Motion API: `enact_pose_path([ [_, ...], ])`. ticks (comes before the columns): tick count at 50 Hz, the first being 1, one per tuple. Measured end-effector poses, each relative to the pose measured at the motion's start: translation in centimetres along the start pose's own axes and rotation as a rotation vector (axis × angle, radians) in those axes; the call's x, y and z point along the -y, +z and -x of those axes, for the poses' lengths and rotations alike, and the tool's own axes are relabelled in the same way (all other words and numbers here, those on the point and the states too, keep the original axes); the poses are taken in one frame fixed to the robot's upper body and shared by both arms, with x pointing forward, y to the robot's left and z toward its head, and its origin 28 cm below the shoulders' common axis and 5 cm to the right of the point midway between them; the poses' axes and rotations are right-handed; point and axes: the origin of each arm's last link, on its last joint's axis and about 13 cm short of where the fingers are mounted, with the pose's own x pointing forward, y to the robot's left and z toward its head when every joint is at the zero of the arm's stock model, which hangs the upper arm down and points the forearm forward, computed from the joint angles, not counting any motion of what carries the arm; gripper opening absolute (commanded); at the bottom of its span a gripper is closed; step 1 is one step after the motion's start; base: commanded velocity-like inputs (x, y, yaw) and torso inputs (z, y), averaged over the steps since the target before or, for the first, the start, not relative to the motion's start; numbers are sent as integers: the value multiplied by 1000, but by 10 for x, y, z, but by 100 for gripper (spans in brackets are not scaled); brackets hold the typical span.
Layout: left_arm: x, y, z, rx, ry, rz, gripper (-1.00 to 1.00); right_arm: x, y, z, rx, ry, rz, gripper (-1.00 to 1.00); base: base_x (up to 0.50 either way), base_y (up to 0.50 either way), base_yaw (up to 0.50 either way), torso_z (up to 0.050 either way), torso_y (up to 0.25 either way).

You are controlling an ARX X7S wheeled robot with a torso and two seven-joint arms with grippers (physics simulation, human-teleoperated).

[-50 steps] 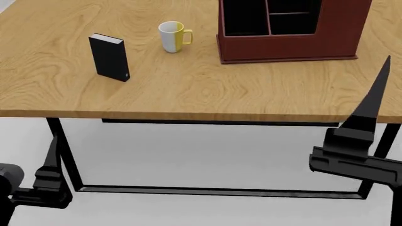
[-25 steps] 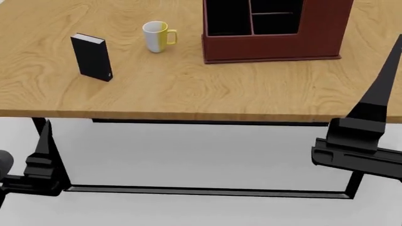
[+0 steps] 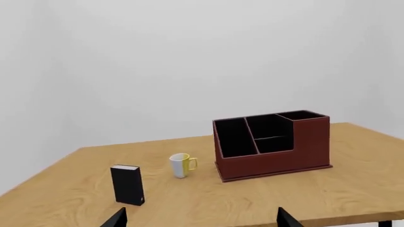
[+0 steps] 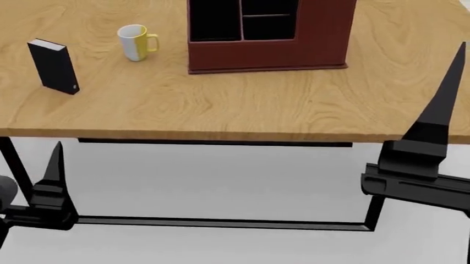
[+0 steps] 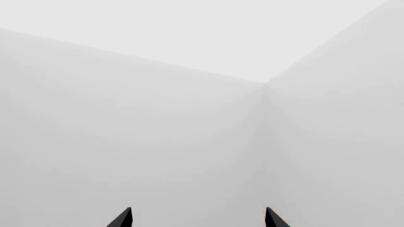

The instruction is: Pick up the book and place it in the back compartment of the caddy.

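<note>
The left gripper (image 4: 55, 159) is hanging in front of and below the near edge of the light wooden table with black metal legs (image 4: 242, 104), at the left of the head view. Its fingertips (image 3: 117, 217) are standing wide apart in the left wrist view and are holding nothing.

The small thick black hardcover book with pale page edges (image 4: 54, 66) is standing upright on the tabletop, at the far left of the head view. It is resting well apart from both grippers and well apart from the caddy. In the left wrist view the book (image 3: 127, 185) is standing free on the wood.

The white mug with a yellow handle and yellow side (image 4: 136, 42) is sitting upright between the book and the caddy, touching neither. Its contents cannot be determined.

The large dark red-brown rectangular caddy with black lining (image 4: 268, 49) is sitting further right. In the left wrist view the caddy (image 3: 271, 144) is showing reddish dividers, and the visible cells are showing only black lining. The short back compartment (image 3: 301, 115) is lying in the middle of the caddy; its interior is mostly hidden.

The right gripper (image 4: 448, 93) is hanging at the right of the head view, near the table's front edge. Its fingertips (image 5: 123, 218) are standing wide apart in the right wrist view, facing pale walls and holding nothing.
</note>
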Motion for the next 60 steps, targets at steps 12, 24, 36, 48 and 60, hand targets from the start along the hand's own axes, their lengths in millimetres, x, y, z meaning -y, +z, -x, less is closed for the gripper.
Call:
enact_pose_path([
  [12, 0, 0, 1, -1, 0, 2, 100, -1, 0, 0, -1, 11, -3, 100, 0, -465, 0, 0, 0],
  [24, 1, 0, 1, -1, -3, 6, 100, -3, 0, 0, 2, 18, -5, 100, 0, -49, 0, 0, 0],
  [36, 0, 0, 2, 1, 2, 7, 100, -5, 2, 0, 0, 33, -7, 100, 269, 0, 0, 0, 0],
  [48, -1, 0, 2, 3, 7, 8, 100, -7, 2, 0, 0, 41, -6, 100, 441, 0, 0, 0, 0],
  [60, -2, 0, 2, 5, 9, 8, 100, -7, 2, 0, 0, 43, -3, 100, 442, 0, 0, 0, 1],
])
